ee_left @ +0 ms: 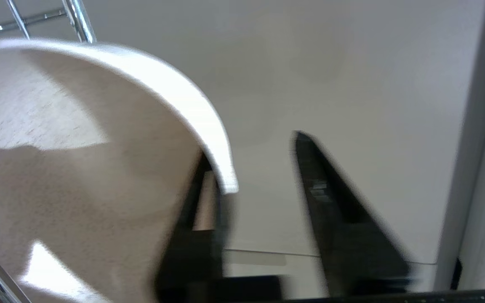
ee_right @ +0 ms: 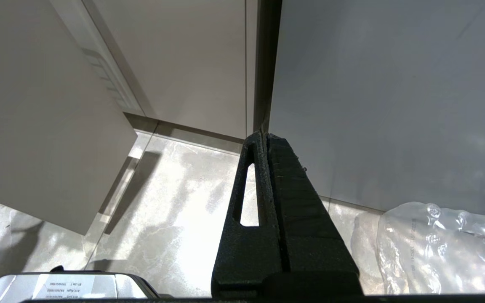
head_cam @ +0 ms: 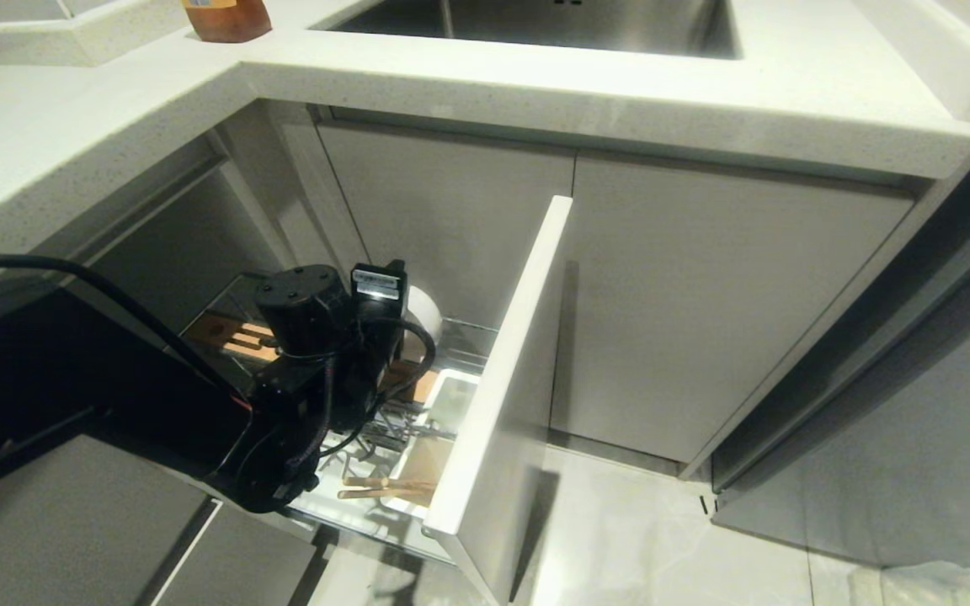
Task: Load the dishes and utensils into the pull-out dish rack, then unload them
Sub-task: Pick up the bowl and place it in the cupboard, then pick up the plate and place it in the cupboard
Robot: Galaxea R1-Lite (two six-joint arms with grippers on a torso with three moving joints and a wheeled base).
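The pull-out dish rack [head_cam: 508,379] stands drawn out under the counter, its tall white front panel toward the floor. A cream-white bowl [head_cam: 424,313] stands on edge in the rack's chrome wires. My left gripper [ee_left: 251,148] is open right beside the bowl [ee_left: 78,160]. One finger lies against the bowl's rim and the other stands apart, with the rim between them. In the head view the wrist hides the fingers. Light-wooden chopsticks [head_cam: 386,486] lie at the white utensil cups [head_cam: 451,402]. My right gripper [ee_right: 263,135] is shut and empty above the floor.
A light-wood slotted strip [head_cam: 237,338] runs along the rack's back. The white countertop [head_cam: 620,93] with a steel sink [head_cam: 552,25] overhangs the rack, and an orange bottle [head_cam: 226,18] stands on it. Closed cabinet doors [head_cam: 704,320] are to the right. A clear plastic bag [ee_right: 444,248] lies on the floor.
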